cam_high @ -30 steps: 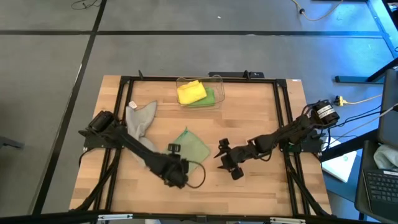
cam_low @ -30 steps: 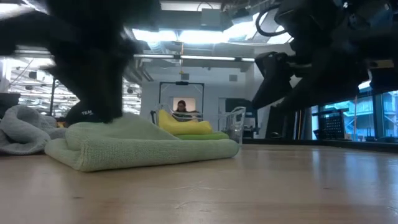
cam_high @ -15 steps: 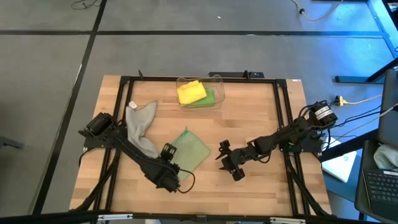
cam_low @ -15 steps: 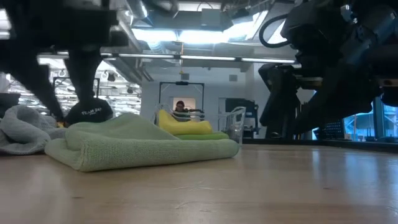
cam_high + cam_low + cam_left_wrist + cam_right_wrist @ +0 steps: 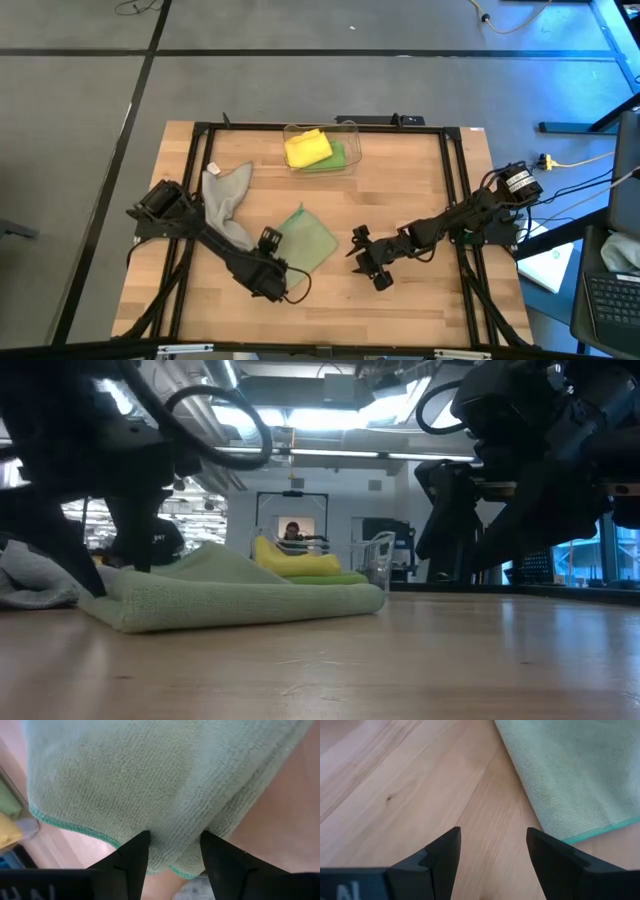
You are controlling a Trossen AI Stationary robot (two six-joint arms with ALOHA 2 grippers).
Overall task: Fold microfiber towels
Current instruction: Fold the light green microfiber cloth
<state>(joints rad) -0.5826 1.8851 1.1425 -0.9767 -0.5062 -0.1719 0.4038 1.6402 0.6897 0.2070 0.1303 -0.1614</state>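
The pale sage towel lies folded flat on the table's middle. My left gripper stands open at the towel's left corner, slanting down, with one fingertip on either side of that corner in the left wrist view. To the towel's right, my right gripper hangs open above bare wood, with the towel's edge ahead of it. A grey towel lies crumpled at the left. A yellow towel and a bright green one lie in the clear bin. My left gripper has its open fingers at the left end of the folded sage towel, coming slanting from above. I cannot tell whether the tips touch the cloth. The towel lies flat on the table.
The clear bin stands at the table's far edge. The dark frame rails run along the table's sides. Bare wood shows to the right of the sage towel and near the front edge.
My left gripper has gone toward the table's left edge and down, from over the sage towel to its left corner. It has rolled and opened wider on the way. The towel lies as before.
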